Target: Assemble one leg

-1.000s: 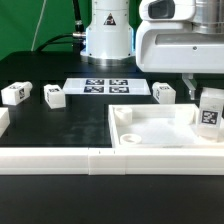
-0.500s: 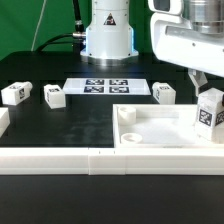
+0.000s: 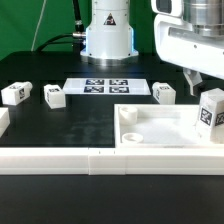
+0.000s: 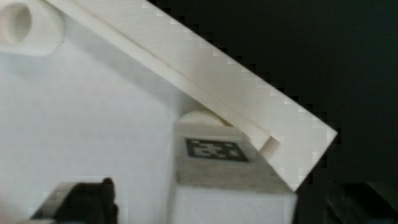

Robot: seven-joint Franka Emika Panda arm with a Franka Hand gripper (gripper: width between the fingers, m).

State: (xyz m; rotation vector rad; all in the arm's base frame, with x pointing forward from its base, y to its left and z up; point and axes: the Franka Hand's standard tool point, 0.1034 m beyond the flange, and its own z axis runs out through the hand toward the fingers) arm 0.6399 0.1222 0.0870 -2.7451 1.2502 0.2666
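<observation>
Leg [image 3: 212,110]: tilted at the panel [image 3: 160,130] corner on the exterior view's right, nudged slightly rightward.
Fingers [image 3: 192,79]: by its top; opening, releasing it.
Meaning: seating probably starting, unfinished.

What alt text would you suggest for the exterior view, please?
A robot pincer releases a tilted white leg over the near corner of a square white panel at the exterior view's right. Three more legs and a marker board lie on the black table.
</observation>
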